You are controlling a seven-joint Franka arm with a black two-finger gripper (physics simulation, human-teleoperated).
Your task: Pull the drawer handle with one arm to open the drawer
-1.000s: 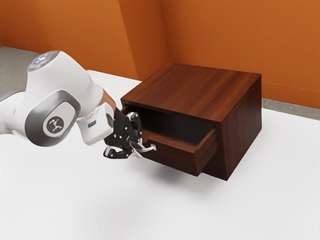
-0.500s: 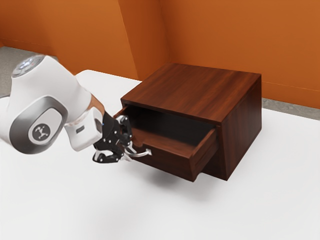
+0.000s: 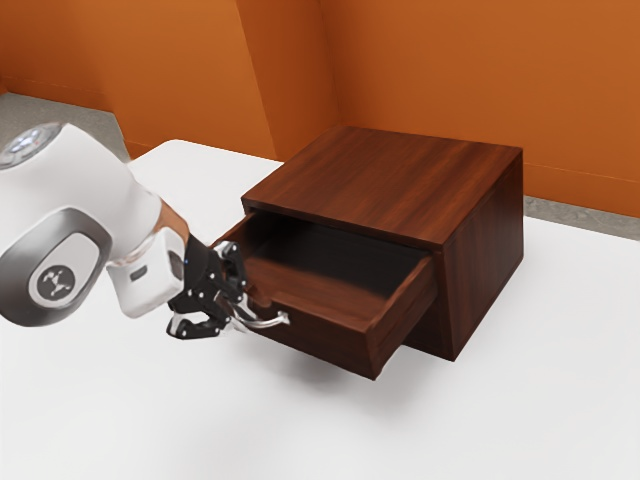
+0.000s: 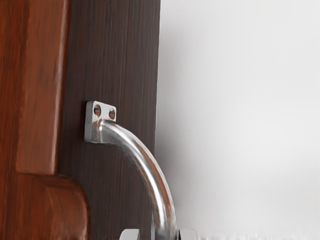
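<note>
A dark wooden cabinet point(image 3: 400, 185) stands on the white table. Its single drawer point(image 3: 330, 290) is pulled partway out toward the exterior view's left, and its inside looks empty. A curved silver handle point(image 3: 262, 320) sits on the drawer's front. My black gripper point(image 3: 228, 305) is shut on that handle, with the white arm coming in from the exterior view's left. Close up in the wrist view, the handle point(image 4: 142, 167) bends from its screwed plate on the dark drawer front point(image 4: 120, 75) down toward my hand.
The white table point(image 3: 330, 430) spreads in front of and beside the cabinet. Orange walls rise behind it, and a strip of grey floor shows at the back of the exterior view's left.
My arm has drawn back toward the exterior view's left, holding the handle. The drawer has slid further out of the cabinet with it.
</note>
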